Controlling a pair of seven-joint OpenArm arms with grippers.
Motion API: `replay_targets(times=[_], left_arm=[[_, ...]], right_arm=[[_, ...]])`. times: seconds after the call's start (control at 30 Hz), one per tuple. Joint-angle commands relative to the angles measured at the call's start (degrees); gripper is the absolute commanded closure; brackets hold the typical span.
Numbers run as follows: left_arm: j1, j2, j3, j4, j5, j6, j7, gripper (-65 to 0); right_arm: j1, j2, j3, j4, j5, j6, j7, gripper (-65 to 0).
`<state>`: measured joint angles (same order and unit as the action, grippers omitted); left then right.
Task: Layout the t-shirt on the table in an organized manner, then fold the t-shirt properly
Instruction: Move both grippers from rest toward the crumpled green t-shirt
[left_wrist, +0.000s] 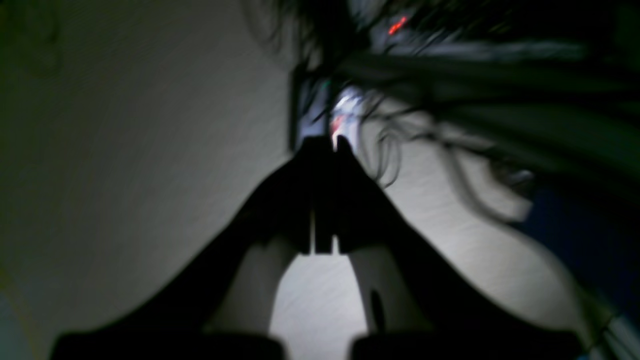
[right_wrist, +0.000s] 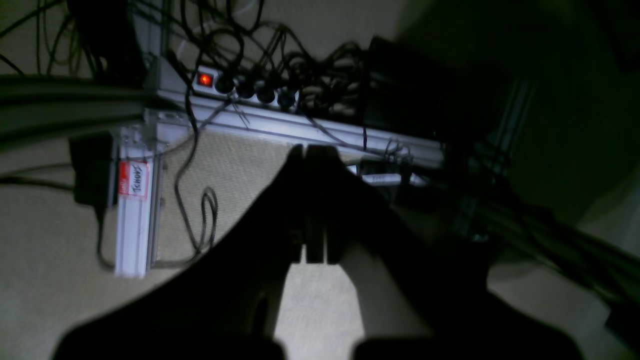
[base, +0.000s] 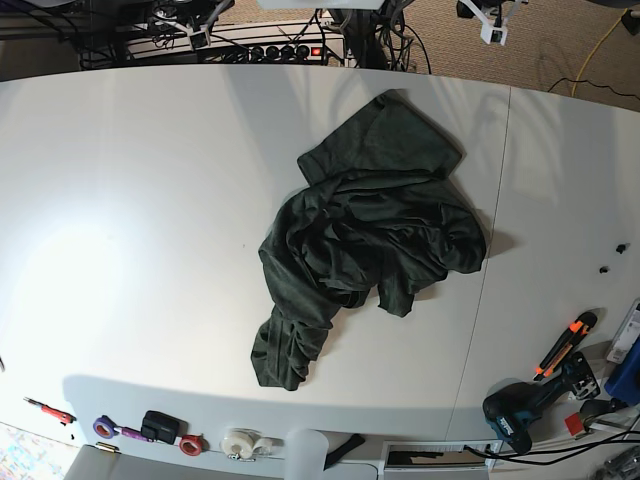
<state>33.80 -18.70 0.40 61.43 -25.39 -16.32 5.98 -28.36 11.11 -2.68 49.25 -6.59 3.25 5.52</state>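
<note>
T-shirt (base: 365, 235), one dark green garment, lies crumpled in a heap slightly right of the middle of the base view, on the white worktop (base: 140, 200); one flatter part reaches toward the upper middle of the frame and a bunched tail trails down toward the lower middle. A thin dark seam (base: 490, 250) runs down the worktop just right of the heap. No open container with contents can be made out. Along the bottom edge lie small items: two tape rolls (base: 240, 443), a red-handled tool (base: 48, 410) at lower left, and at lower right an orange-and-black tool (base: 565, 343) and a dark drill (base: 525, 405). One power strip (base: 290, 50) with a red light sits beyond the worktop at the top. In the wrist views, the left end effector (left_wrist: 325, 142) has its fingers pressed together, holding nothing, over a blurred floor. The right end effector (right_wrist: 306, 149) is likewise pressed together and empty, over cables (right_wrist: 280, 60) and an aluminium rail (right_wrist: 300, 125).
</note>
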Motion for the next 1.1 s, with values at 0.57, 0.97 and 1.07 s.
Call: replay_targets(times=[0.57, 0.97, 1.07], left_arm=[[15.80, -4.98, -4.35, 24.09, -1.86, -11.19, -4.09, 0.0], [16.96, -5.16, -4.35, 32.72, -1.70, -17.44, -5.16, 0.0], [16.98, -5.81, -4.35, 34.10, -1.68, -20.46, -7.26, 0.0]], right_arm=[[-17.14, 3.54, 0.15, 22.27, 0.09, -0.13, 6.49, 0.0], [-24.09, 4.52, 0.15, 35.85, 0.09, -0.52, 8.81, 0.0], [-24.87, 4.94, 0.15, 39.54, 0.09, -0.55, 8.92, 0.0]])
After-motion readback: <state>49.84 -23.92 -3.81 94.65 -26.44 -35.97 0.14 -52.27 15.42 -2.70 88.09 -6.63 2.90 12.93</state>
